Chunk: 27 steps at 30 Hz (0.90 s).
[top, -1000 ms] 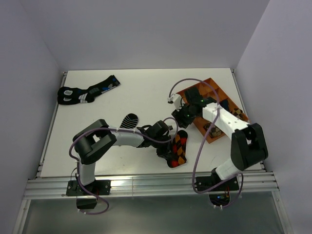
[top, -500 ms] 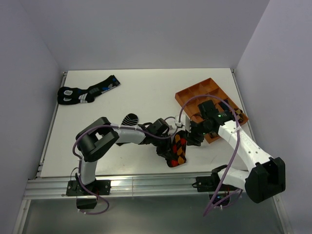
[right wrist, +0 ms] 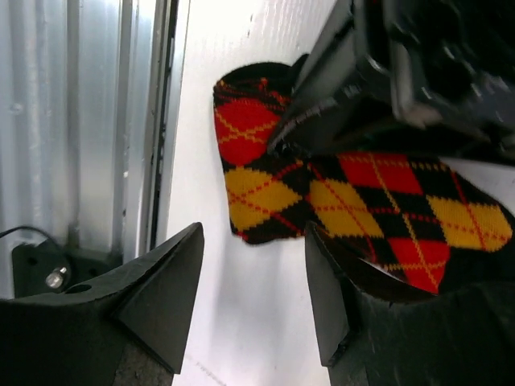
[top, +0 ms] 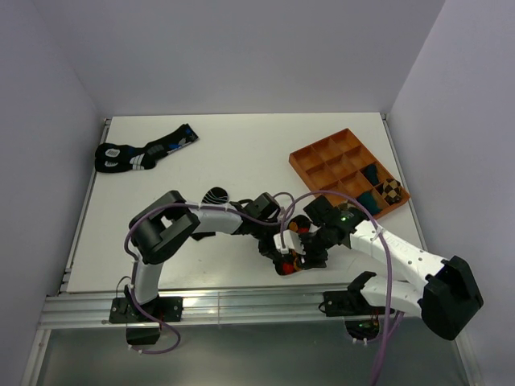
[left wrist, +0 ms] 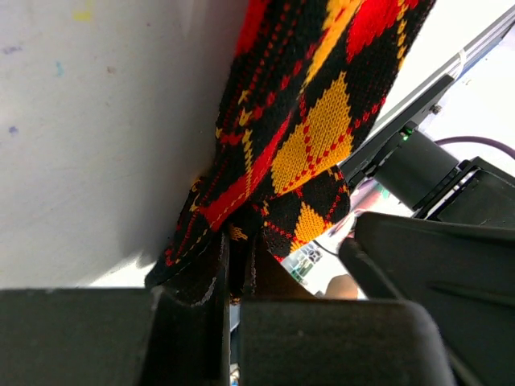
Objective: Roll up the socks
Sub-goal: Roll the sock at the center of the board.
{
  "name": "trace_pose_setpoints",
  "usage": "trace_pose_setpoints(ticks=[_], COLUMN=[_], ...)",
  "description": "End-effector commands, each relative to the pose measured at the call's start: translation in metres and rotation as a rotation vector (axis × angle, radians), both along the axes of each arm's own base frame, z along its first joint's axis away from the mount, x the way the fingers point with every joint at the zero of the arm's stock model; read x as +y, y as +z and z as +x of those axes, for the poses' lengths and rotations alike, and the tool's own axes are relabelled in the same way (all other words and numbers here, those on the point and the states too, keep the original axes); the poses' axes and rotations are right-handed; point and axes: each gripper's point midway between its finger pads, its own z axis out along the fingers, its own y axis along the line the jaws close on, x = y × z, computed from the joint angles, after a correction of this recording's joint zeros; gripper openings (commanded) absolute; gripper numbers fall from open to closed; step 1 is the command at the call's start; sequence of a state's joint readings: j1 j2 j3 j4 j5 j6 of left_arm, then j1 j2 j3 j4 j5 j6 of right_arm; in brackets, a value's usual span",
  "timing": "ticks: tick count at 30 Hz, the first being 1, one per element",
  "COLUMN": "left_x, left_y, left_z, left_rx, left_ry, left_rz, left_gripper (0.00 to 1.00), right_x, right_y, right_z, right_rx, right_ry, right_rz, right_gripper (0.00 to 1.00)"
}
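- Black argyle sock point(right wrist: 354, 201) lies by the near edge of the table point(top: 241, 153), right of middle
- left claw point(left wrist: 236, 253) pinches its edge
- right claw point(right wrist: 253, 233) hangs spread above it
- striped ankle sock point(top: 214, 195) lies to the left

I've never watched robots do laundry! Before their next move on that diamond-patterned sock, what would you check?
1. Hold of the left gripper on the argyle sock: ok, shut on its edge.
2. Readiness of the right gripper to grab: ok, open over the sock's end.
3. Contact between the right gripper and the sock: cannot tell.
4. Sock fully on the table: ok, though its end lies near the front edge.
5. Pairing with the striped ankle sock: not ok, it lies apart, off to the left.
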<state>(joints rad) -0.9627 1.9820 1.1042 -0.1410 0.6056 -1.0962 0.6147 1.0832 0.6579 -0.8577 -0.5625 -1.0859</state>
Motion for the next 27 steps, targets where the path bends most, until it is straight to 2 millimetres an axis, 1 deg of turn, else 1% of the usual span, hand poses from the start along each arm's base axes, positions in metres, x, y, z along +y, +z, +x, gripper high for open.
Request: trace_pose_setpoints(ticks=[1,5,7,9,10,16,22,27], left_x=[0.021,0.021,0.019,0.02,0.019,0.02,0.021,0.023], left_y=[-0.037,-0.039,-0.038,-0.04,-0.04,-0.042,-0.043,-0.045], left_z=[0.005,0.008,0.01,0.01,0.01,0.013,0.016,0.017], left_rx=[-0.007,0.002,0.0,0.005,0.006,0.011,0.01,0.014], left_ry=[0.024,0.024,0.022,0.019,0.019,0.022,0.022,0.025], left_rz=[0.151,0.152,0.147,0.149,0.146,0.145,0.146,0.152], left_gripper=[0.0,0.0,0.0,0.0,0.0,0.0,0.0,0.0], right_x=[0.013,0.021,0.023,0.025,0.028,0.032,0.033,0.033], right_y=[0.001,0.0,-0.005,-0.009,-0.01,-0.02,-0.018,-0.011], right_z=[0.017,0.018,0.018,0.021,0.019,0.014,0.009,0.005], right_rx=[-0.112,-0.134,-0.145,-0.163,-0.163,-0.146,-0.141,-0.148], right_ry=[-0.008,-0.008,-0.003,-0.013,-0.007,0.011,0.03,0.036], right_rz=[0.023,0.03,0.022,0.01,0.011,-0.019,-0.04,-0.031], right_gripper=[0.61,0.61,0.61,0.6,0.6,0.59,0.59,0.59])
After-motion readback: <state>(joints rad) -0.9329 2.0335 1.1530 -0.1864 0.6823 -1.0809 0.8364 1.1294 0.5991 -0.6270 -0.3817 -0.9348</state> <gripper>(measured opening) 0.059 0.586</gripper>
